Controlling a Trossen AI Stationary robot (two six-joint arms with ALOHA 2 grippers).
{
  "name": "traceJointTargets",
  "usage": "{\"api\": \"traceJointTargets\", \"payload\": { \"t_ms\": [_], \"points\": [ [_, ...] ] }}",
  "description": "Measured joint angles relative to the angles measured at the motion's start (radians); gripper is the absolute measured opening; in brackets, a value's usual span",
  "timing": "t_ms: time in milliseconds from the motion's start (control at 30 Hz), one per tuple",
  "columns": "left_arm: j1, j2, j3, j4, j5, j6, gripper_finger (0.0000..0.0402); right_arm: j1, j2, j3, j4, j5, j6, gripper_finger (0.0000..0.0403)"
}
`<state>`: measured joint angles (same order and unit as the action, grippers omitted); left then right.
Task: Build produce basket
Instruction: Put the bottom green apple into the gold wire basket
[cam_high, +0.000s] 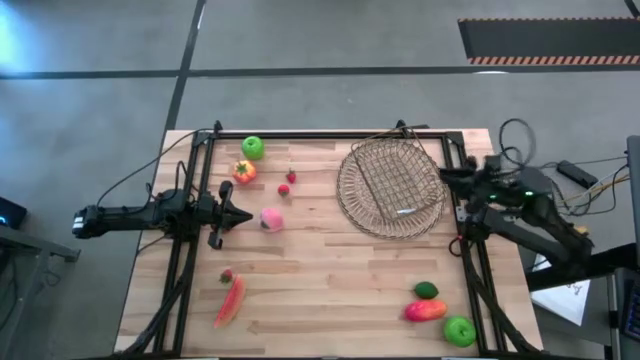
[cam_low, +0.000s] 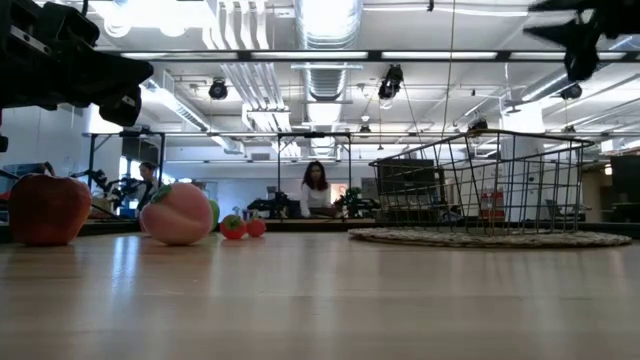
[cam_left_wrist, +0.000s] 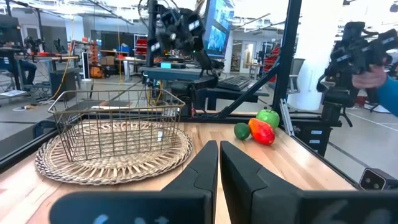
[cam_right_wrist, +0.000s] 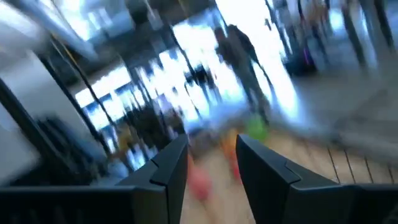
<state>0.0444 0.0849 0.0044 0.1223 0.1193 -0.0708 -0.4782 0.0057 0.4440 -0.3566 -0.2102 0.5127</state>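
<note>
High view shows the round basket (cam_high: 352, 205) on the table's right half, a wire-grid basket (cam_high: 398, 178) on it, no produce inside. Peach (cam_high: 271, 219), tomato (cam_high: 243, 171), pepper (cam_high: 230, 299) lie outside. Left gripper (cam_high: 232, 216) clenched empty beside the peach; right gripper (cam_high: 447, 175) parted, empty, at the rim.

Round tan basket (cam_high: 390, 190) flat at table's right-rear — produce (cam_high: 270, 219) scattered around, none inside.

Both arms dark, near-black, slim tubular links with blocky joints. Left arm (cam_high: 150, 215): matte black wedge fingers (cam_left_wrist: 199, 174), flat inner faces. Right arm (cam_high: 530, 215): small green LED lit on the wrist housing, black cables looping off behind it. Fingers (cam_right_wrist: 171, 165) same black angular wedges.
</note>
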Motion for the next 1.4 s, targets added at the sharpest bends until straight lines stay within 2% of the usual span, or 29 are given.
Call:
{"api": "traceJointTargets", "payload": {
  "t_ms": [233,400,533,733,867,1400],
  "points": [
    [0.0,0.0,0.0,0.0,0.0,0.0,0.0002,0.06,0.082,-0.093,0.25,-0.002,-0.06,0.0115],
    [0.0,0.0,0.0,0.0,0.0,0.0,0.0002,0.122,0.132,-0.087,0.378,0.002,-0.115,0.0101],
    [0.0,0.0,0.0,0.0,0.0,0.0,0.0002,0.199,0.245,-0.078,0.42,0.01,-0.165,0.0094],
    [0.0,0.0,0.0,0.0,0.0,0.0,0.0002,0.375,0.485,-0.045,0.594,0.102,-0.275,0.0093],
    [0.0,0.0,0.0,0.0,0.0,0.0,0.0002,0.488,0.637,0.012,0.609,0.211,-0.36,0.0091],
    [0.0,0.0,0.0,0.0,0.0,0.0,0.0002,0.833,1.138,0.268,0.599,0.421,-0.512,0.0089]
  ]
}}
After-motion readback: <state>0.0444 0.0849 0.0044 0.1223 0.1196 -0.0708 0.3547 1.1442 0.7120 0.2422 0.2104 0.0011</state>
